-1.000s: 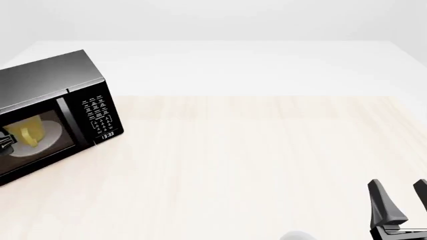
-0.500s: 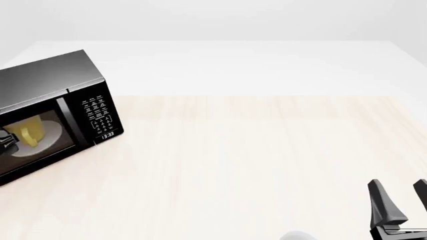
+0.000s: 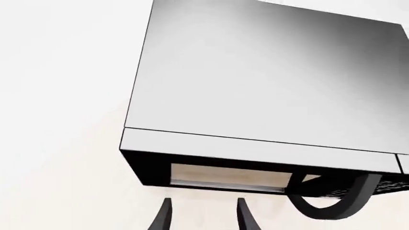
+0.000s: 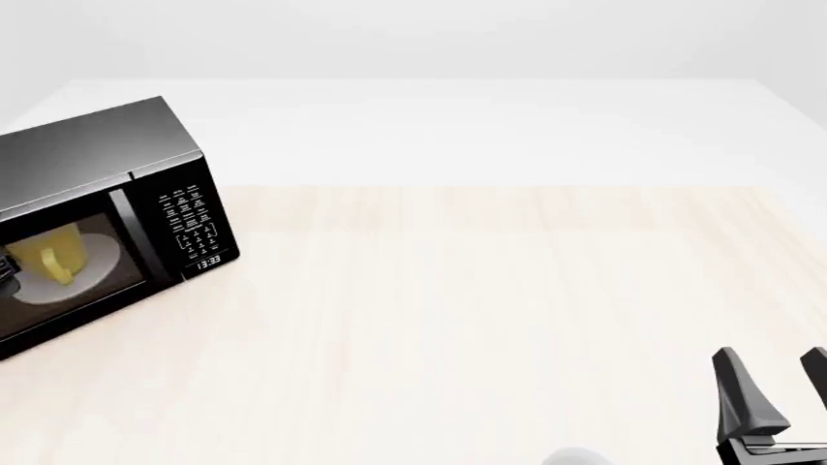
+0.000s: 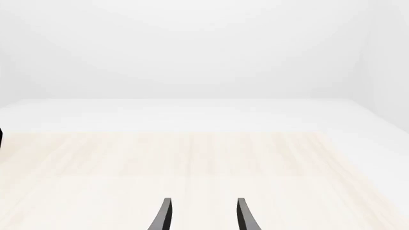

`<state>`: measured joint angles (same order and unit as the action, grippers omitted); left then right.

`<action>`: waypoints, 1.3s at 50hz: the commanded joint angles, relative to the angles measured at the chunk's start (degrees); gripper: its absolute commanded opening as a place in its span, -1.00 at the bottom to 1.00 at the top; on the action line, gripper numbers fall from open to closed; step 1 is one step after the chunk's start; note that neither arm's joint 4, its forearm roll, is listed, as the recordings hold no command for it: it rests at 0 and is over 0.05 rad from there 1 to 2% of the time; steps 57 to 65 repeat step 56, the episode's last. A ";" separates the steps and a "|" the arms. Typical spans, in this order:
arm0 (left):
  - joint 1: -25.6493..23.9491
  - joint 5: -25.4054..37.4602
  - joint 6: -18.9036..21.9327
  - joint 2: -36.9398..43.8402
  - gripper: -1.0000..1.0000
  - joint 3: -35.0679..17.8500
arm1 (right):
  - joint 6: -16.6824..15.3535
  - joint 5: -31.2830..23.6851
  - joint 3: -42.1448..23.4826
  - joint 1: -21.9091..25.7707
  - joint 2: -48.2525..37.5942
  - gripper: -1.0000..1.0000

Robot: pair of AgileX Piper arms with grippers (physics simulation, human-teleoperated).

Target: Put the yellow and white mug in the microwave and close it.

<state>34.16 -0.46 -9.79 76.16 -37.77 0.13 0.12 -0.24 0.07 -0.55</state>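
The yellow and white mug [image 4: 58, 257] sits on the white plate [image 4: 77, 281] inside the microwave [image 4: 116, 184], visible through the front — whether the door is fully shut can't be told, the left part is cut off by the frame edge. Left gripper [image 3: 203, 215] hangs in front of the microwave, below its top, jaws apart, holding nothing — probably placed to deal with the door. Right gripper [image 4: 776, 392] is parked low at the near right of the table [image 4: 517, 310], jaws apart, empty, seemingly idle.
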 commanded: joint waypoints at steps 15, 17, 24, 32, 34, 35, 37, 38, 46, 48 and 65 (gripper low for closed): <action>-3.12 9.50 0.66 -21.29 1.00 -0.23 | -0.01 0.00 0.00 0.00 0.01 1.00; -3.23 10.31 0.94 -22.86 1.00 -0.46 | 0.00 0.00 0.00 0.00 0.01 1.00; -4.16 13.66 0.95 -28.03 1.00 -0.96 | 0.01 0.00 0.00 0.00 0.00 1.00; -4.70 16.74 1.18 -32.69 1.00 -0.47 | 0.01 0.00 0.00 0.00 0.00 1.00; -4.75 18.14 1.16 -34.48 1.00 -0.65 | 0.01 0.00 0.00 0.00 0.01 1.00; -4.62 18.47 1.20 -34.95 1.00 -0.68 | 0.00 0.00 0.00 0.00 0.01 1.00; -4.50 19.45 1.26 -36.06 1.00 -0.91 | 0.00 0.00 0.00 0.00 0.02 1.00; -4.55 20.12 1.13 -36.61 1.00 -1.13 | 0.00 0.00 0.00 0.00 0.00 1.00; -5.03 24.92 0.81 -41.87 1.00 -4.42 | 0.00 0.00 0.00 -0.01 0.01 1.00; -5.11 25.81 0.52 -42.64 1.00 -5.09 | 0.00 0.00 0.00 0.00 0.01 1.00; -5.12 29.26 -0.58 -45.97 1.00 -7.87 | 0.00 0.00 0.00 0.00 0.01 1.00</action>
